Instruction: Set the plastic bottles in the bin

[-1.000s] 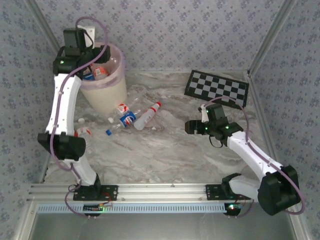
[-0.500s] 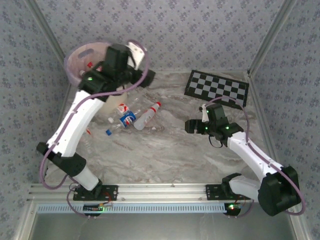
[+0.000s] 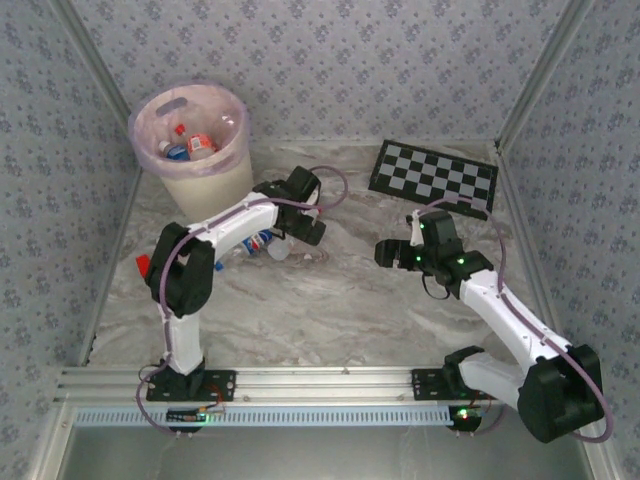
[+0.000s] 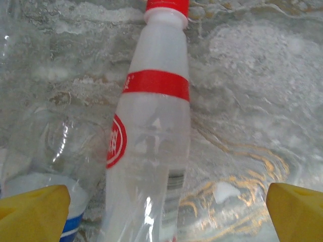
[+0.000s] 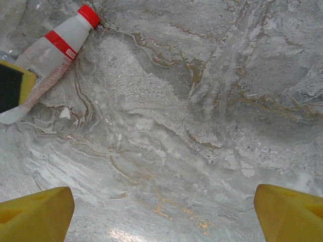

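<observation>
The bin [image 3: 205,185] stands at the table's back left, its pale bag folded over the rim, with bottles [image 3: 190,146] lying inside. On the table, a clear bottle with a red cap and red label [image 4: 151,126] lies between the fingers of my open left gripper [image 4: 166,217], which hovers close above it [image 3: 303,232]. Beside it sits a crumpled bottle with a blue label [image 4: 48,151], seen from above too [image 3: 258,241]. My right gripper [image 3: 384,250] hangs open over bare marble [image 5: 161,217]. The red-capped bottle [image 5: 55,48] lies far off at its upper left.
A black-and-white checkerboard [image 3: 435,175] lies at the back right. Another bottle's red label [image 3: 143,264] peeks out by the left arm's elbow, near the left wall. A yellow-and-black finger of the left gripper [image 5: 12,85] shows at the left edge of the right wrist view.
The left arm swung from over the bin down and right to the bottles on the table, its jaws opening wider. The right arm barely shifted.
</observation>
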Controlling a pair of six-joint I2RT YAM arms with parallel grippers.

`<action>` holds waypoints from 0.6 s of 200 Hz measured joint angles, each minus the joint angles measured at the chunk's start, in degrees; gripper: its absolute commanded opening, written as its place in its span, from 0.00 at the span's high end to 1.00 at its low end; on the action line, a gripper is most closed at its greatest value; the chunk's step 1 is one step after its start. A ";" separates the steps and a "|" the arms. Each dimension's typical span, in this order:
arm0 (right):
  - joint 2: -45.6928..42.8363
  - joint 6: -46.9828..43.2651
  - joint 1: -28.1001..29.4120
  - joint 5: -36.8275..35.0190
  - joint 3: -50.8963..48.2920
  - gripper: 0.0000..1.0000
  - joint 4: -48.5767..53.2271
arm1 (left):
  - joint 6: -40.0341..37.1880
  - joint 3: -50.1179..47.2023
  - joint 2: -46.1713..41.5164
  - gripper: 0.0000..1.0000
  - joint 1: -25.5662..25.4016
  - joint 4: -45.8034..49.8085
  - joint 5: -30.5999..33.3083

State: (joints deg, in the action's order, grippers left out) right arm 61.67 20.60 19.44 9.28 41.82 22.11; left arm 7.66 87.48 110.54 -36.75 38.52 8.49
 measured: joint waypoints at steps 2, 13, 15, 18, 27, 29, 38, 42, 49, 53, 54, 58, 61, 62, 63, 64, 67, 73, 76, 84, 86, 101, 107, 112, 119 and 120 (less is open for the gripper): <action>0.00 -0.02 -0.04 0.00 0.00 0.06 0.00 | 0.00 0.00 0.09 0.00 0.00 -0.39 0.04; 0.00 0.00 -0.11 0.00 0.00 0.05 0.00 | 0.31 0.00 0.57 0.00 0.00 -1.81 0.15; 0.00 0.00 -0.17 0.00 -0.02 0.05 -0.02 | 0.39 0.02 0.61 0.00 0.00 -2.03 0.15; 0.00 0.00 -0.24 0.00 -0.02 0.05 -0.02 | 0.39 0.02 0.68 0.00 0.00 -2.32 0.15; 0.00 0.00 -0.24 0.04 -0.09 0.05 -0.04 | 0.44 0.31 1.18 0.00 0.00 -2.82 0.15; -0.02 0.00 -0.24 0.07 -0.13 0.05 -0.07 | 0.44 0.44 1.31 0.00 0.00 -2.84 0.15; -0.02 0.00 -0.24 0.20 -0.39 0.05 -0.11 | 0.44 0.90 2.01 0.00 0.00 -3.04 0.17; -0.02 0.00 -0.24 0.20 -0.57 0.05 -0.11 | 0.48 1.05 2.27 0.00 0.00 -3.17 0.22; -0.02 0.00 -0.24 0.22 -0.83 0.05 -0.09 | 0.59 1.22 2.86 0.00 0.07 -3.48 0.35; -0.02 0.00 -0.24 0.20 -1.01 0.05 -0.04 | 0.61 1.31 3.17 0.00 0.11 -3.56 0.42; -0.02 0.00 -0.24 0.20 -1.03 0.05 -0.04 | 0.61 1.31 3.21 0.00 0.13 -3.58 0.44; -0.02 0.00 -0.24 0.22 -1.16 0.05 -0.04 | 0.68 1.31 3.50 0.01 0.17 -3.72 0.57; -0.02 0.00 -0.26 0.20 -1.20 0.05 -0.02 | 0.83 1.31 3.67 0.02 0.26 -3.74 0.68; -0.02 0.00 -0.26 0.22 -1.22 0.05 0.00 | 0.83 1.31 3.72 0.02 0.26 -3.74 0.70; -0.02 0.00 -0.26 0.20 -1.25 0.05 0.00 | 0.85 1.31 3.80 0.02 0.28 -3.74 0.76; -0.02 0.00 -0.26 0.22 -1.27 0.05 0.00 | 0.87 1.31 3.85 0.02 0.28 -3.74 0.79; -0.02 0.00 -0.26 0.22 -1.29 0.06 0.00 | 1.01 1.31 3.98 0.03 0.39 -3.67 0.87; -0.02 0.00 -0.26 0.22 -1.29 0.06 0.02 | 1.14 1.31 4.24 0.04 0.57 -3.63 1.20; -0.02 -0.02 -0.28 0.20 -1.29 0.06 0.02 | 1.27 1.31 4.35 0.05 0.68 -3.63 1.27; -0.07 -0.02 -0.35 0.22 -1.29 0.06 0.02 | 1.46 1.31 4.39 0.06 0.83 -3.65 1.42; -0.07 -0.02 -0.35 0.22 -1.29 0.06 0.02 | 1.46 1.31 4.39 0.07 0.87 -3.65 1.42; -0.11 0.00 -0.46 0.22 -1.29 0.06 0.00 | 1.92 1.31 4.39 0.11 1.11 -3.67 1.64; -0.15 0.00 -0.46 0.22 -1.29 0.06 0.00 | 1.95 1.29 4.39 0.12 1.14 -3.63 1.68; -0.17 0.00 -0.46 0.22 -1.29 0.06 0.00 | 1.95 1.29 4.39 0.14 1.14 -3.56 1.79; -0.20 0.00 -0.46 0.22 -1.29 0.06 0.00 | 2.08 1.29 4.39 0.17 1.11 -3.54 1.86; -0.20 0.00 -0.46 0.22 -1.29 0.06 0.00 | 2.12 1.29 4.39 0.18 1.11 -3.54 1.86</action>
State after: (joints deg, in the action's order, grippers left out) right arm 61.47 20.60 18.98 9.50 40.53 22.11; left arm 9.78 88.77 114.93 -35.64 34.98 10.35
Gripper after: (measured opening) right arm 0.944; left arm 0.869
